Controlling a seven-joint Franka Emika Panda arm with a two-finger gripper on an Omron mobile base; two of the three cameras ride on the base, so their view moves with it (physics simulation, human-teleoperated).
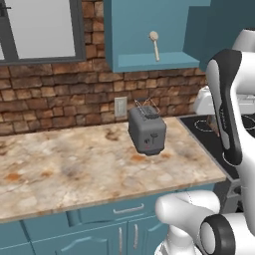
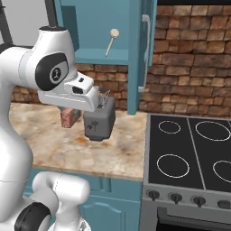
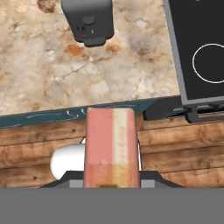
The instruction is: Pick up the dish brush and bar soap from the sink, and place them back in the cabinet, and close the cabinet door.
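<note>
**Soap in the claw in front of the bench, brush already on the cabinet shelf**

Between the fingers of the claw (image 3: 112, 186) sits the bar soap (image 3: 111, 146), a pink-red block with a paler stripe down its face; the claw is clenched on its lower end and the block stands up from the fingertips in the hand view. From the right base view the soap (image 2: 68, 117) shows as a reddish block hanging under the white hand, in front of the bench (image 2: 67, 144) and appearing just left of the toaster (image 2: 99, 121), clear of the bench top.

Below the claw, the hand view looks down on the front edge of the bench (image 3: 52, 83), the wooden floor beyond it, and the near corner of the stove (image 3: 201, 52). The grey toaster (image 1: 147, 130) stands towards the right end of the bench, near the back wall, with the black stove top (image 2: 189, 153) just beside the bench's right edge.

Up on the wall, the cabinet (image 1: 144, 62) is open. The dish brush (image 1: 155, 45) leans upright on its shelf floor against the back, cream head up, near the middle of the shelf. The cabinet door (image 2: 137, 54) is swung out at the shelf's right side, its silver handle (image 2: 145, 49) facing the stove side.
</note>
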